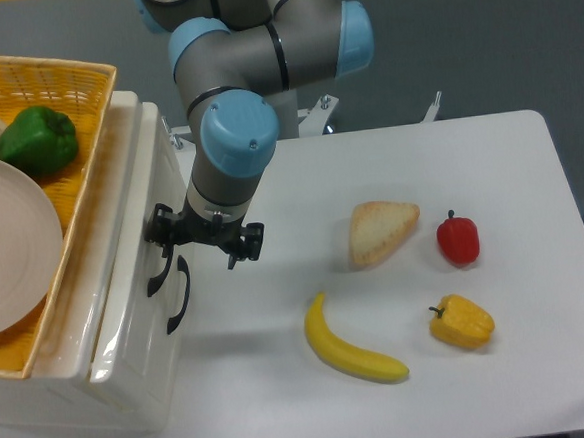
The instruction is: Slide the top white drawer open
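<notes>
The hand (202,237), fingers spread apart, sits at the black handle of the top white drawer (127,291) at the table's (389,172) 9 o'clock side; whether it touches is unclear; drawer front faces 3 o'clock, long axis 12-to-6

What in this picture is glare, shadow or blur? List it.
Fixed camera: sharp throughout, with even overhead light. Glare streaks the glossy front edge of the cabinet; a soft shadow lies on the table under the gripper; the banana and peppers cast faint shadows. No blur is visible.
</notes>
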`<move>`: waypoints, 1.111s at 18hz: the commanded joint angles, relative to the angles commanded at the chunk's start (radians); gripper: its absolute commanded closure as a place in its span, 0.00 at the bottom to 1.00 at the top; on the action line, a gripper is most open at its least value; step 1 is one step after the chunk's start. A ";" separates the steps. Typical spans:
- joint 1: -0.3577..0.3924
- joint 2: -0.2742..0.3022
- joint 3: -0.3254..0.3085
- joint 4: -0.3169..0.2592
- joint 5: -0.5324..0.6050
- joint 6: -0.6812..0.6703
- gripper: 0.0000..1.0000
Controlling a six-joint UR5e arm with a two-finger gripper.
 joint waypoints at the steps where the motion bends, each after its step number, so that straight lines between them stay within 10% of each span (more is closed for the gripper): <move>1: 0.000 0.000 0.000 0.000 0.000 0.000 0.00; 20: 0.034 -0.005 0.012 -0.002 0.041 0.012 0.00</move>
